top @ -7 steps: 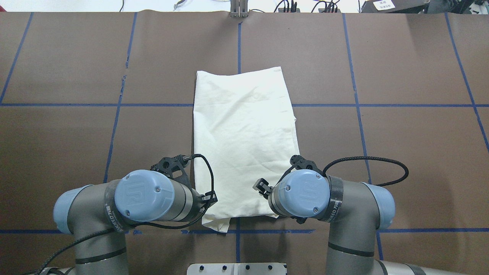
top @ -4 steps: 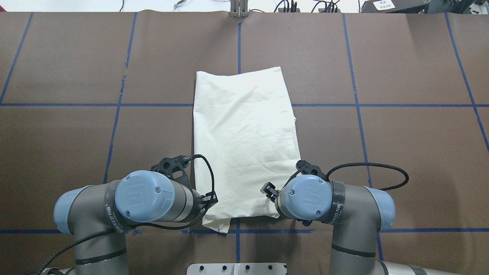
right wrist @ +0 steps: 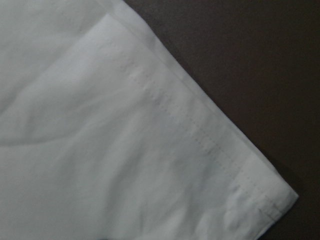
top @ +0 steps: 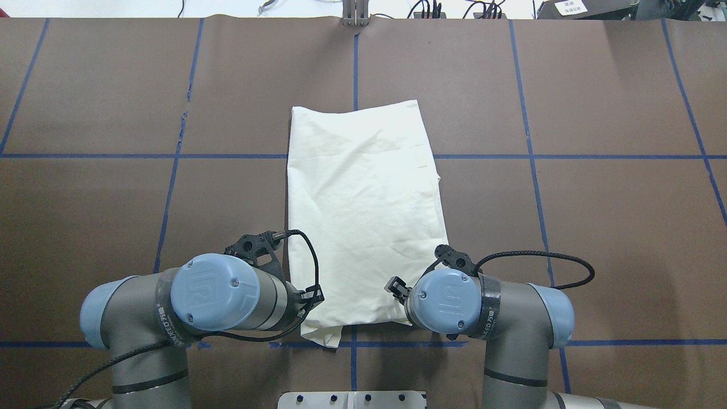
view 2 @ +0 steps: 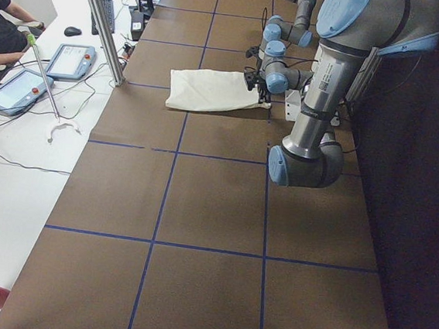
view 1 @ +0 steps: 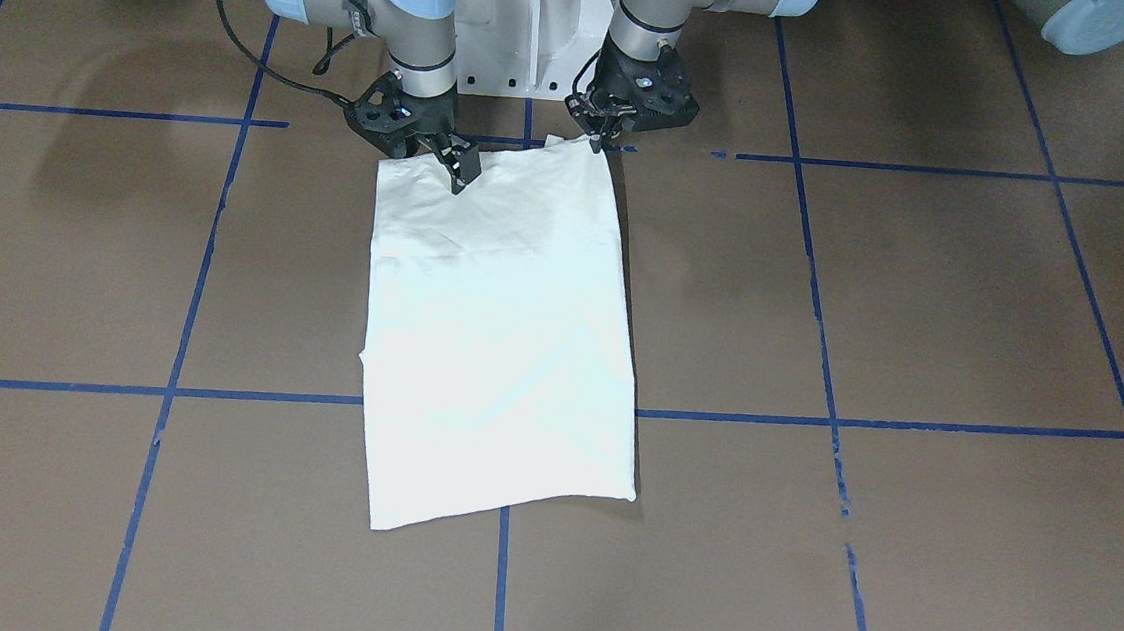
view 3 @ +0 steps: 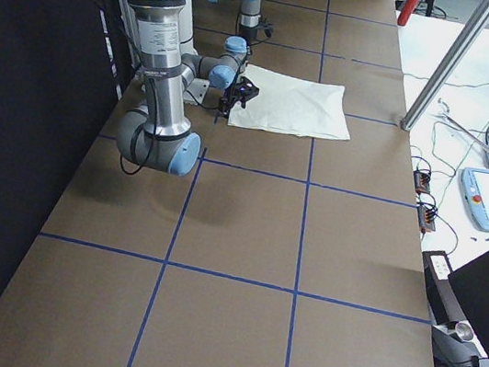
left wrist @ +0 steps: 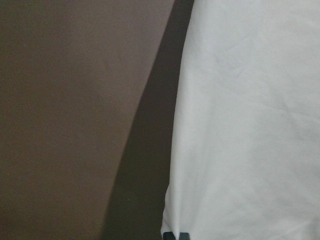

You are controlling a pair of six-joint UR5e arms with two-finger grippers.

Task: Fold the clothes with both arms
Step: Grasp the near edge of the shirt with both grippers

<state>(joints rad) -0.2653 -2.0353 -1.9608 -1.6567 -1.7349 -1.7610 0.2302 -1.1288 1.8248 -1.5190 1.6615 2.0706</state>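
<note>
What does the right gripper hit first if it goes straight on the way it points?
The right gripper points down: likely the T-shirt first, near its hemmed corner by the robot, table beneath. Gap to cloth unclear.

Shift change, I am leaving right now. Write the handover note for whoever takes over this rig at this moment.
Left gripper: down at the near corner of the shirt on its own side. Whether it is open or shut cannot be told.
Right gripper: tips over the cloth just inside the other near corner. Its state is also unclear.
The shirt lies flat on the table in front of the robot, plain side up, as a long narrow rectangle running away from it.
Done: the sides look folded in, and no sleeve shows.
Left: probably grip both near corners and fold the near end over toward the far end. Nothing is lifted yet.
</note>
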